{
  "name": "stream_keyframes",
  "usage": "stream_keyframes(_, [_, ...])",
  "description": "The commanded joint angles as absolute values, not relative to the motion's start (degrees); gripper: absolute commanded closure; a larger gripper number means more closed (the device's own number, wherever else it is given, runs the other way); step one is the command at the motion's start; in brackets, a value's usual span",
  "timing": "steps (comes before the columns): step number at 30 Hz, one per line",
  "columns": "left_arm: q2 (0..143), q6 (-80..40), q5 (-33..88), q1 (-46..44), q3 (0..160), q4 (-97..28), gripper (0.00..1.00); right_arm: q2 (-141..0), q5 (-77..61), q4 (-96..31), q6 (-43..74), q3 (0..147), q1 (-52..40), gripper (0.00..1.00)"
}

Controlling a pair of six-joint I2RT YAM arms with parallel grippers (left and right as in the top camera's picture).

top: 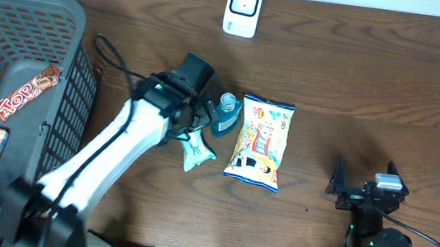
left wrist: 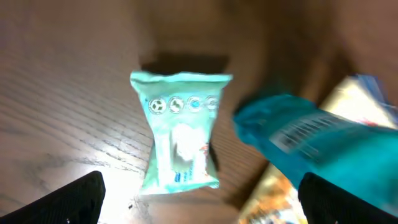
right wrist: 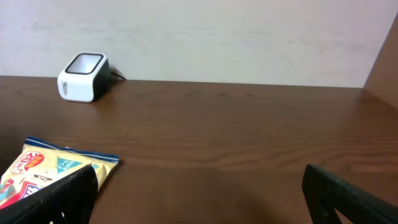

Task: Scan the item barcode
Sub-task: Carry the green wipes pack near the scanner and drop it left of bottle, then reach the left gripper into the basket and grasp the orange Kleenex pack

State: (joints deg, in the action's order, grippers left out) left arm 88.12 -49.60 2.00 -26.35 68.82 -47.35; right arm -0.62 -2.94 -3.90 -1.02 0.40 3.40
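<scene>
Scanner point(top: 243, 8) at the far edge, teal bottle point(top: 224, 114) well apart before it.

The white scanner point(top: 242, 8) stands at the far edge of the desk point(top: 373, 91), close to the middle. A blue-green bottle point(top: 225, 116) with a clear cap lies in the middle of the desk, just left of a yellow snack bag point(top: 260, 141). A white barcode label shows on the bottle. A small blue-green packet point(top: 198, 150) lies flat just nearer than the bottle.
</scene>
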Motion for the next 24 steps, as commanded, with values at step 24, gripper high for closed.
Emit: stream_keyframes(24, [69.3,-44.7,-21.0,27.9,85.2,-60.5,0.02,-0.3,-2.7,-4.1,-0.4,0.3,2.9,0.01])
